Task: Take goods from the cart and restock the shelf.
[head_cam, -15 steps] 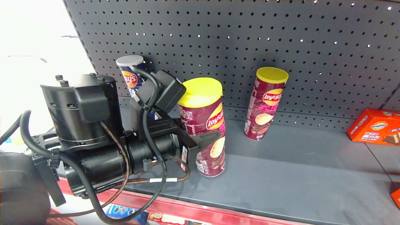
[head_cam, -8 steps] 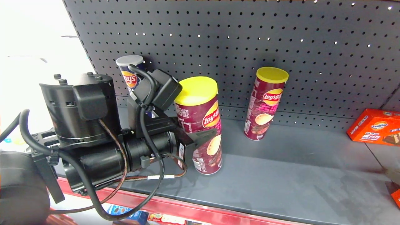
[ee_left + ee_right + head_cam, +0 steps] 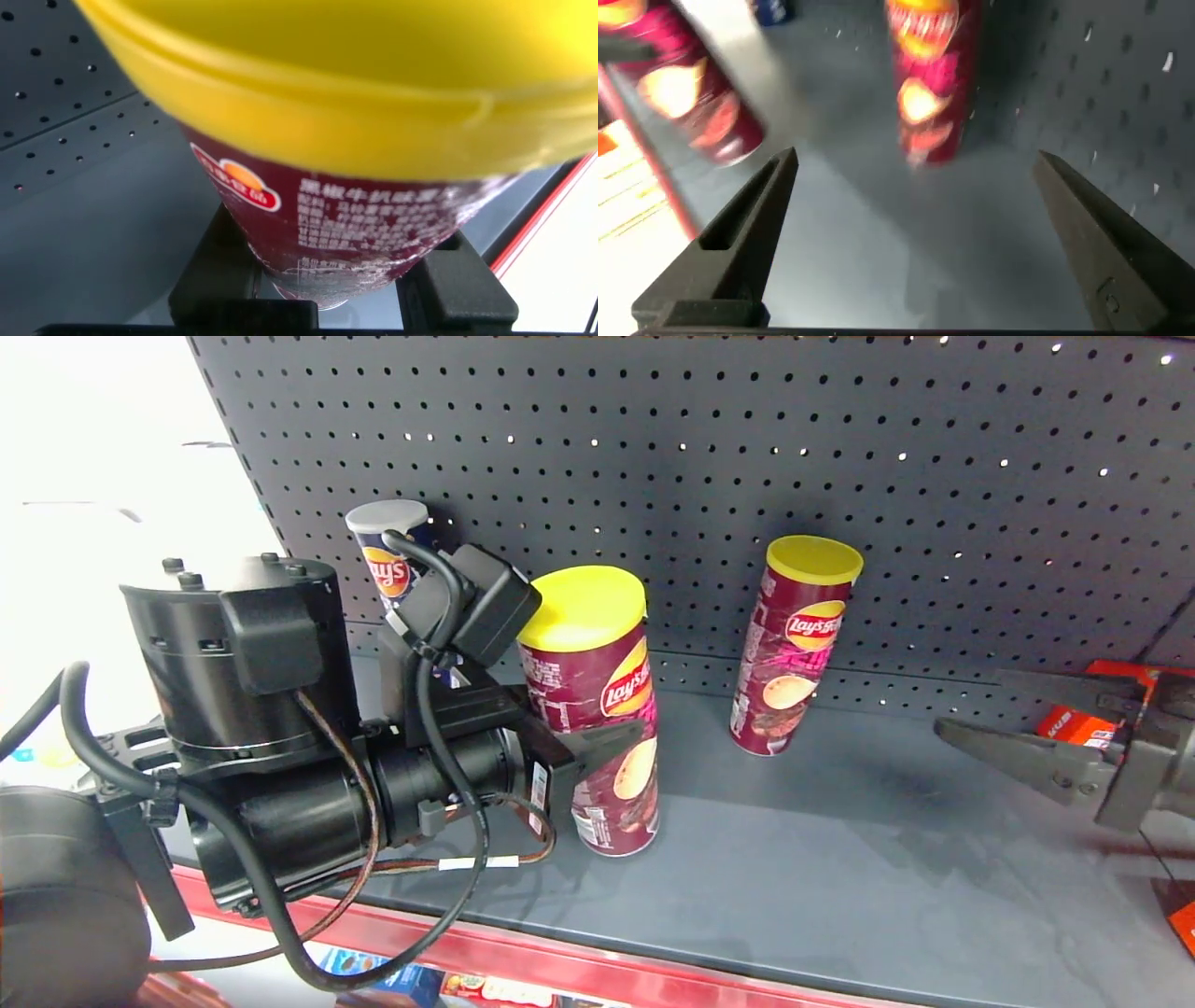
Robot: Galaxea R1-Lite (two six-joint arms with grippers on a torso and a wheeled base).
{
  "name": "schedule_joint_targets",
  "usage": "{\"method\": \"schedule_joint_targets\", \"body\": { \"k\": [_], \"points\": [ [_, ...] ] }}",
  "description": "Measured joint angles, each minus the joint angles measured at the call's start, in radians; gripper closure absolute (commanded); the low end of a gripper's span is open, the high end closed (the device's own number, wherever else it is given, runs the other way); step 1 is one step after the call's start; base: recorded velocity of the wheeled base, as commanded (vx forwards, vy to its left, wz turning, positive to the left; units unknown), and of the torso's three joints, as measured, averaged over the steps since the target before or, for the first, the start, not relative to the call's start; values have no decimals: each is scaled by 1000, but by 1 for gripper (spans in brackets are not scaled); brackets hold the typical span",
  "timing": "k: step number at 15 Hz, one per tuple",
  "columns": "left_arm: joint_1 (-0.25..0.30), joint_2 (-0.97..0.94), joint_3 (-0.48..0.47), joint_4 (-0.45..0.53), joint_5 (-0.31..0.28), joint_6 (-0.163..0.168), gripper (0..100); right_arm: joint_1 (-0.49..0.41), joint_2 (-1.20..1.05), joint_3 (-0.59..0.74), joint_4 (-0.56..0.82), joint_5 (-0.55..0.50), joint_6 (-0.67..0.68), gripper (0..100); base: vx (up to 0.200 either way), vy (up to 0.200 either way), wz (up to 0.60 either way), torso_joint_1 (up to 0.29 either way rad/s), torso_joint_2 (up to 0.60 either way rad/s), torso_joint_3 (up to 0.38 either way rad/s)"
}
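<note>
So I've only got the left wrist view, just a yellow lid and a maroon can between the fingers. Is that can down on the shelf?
Observer: In the head view the held can is roughly upright, its base at the shelf near the front edge. I cannot confirm contact.
Operator: Anything close beside it?
Observer: A second maroon can stands apart, farther back by the pegboard.
Operator: And the other arm?
Observer: The right gripper is open and empty, over the shelf's right end.

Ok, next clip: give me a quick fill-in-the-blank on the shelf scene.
The left gripper is shut on a chip can with a ___ lid. The right gripper has its fingers ___. The second maroon can stands ___ near the pegboard. Answers: yellow; open; upright.
</note>
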Motion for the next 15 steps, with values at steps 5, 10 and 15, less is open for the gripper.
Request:
{"method": "schedule_joint_targets", "body": {
  "k": [5,10,15],
  "points": [
    [6,0,-2,-1,-1,0,100,-2,187,-15,-213,115,-41,0,0,0,0,0,0,0],
    [13,0,2,-2,-1,0,100,-5,288,-77,-290,187,-42,0,0,0,0,0,0,0],
    [14,0,0,-2,-1,0,100,-17,404,-132,-352,236,-43,0,0,0,0,0,0,0]
  ]
}}
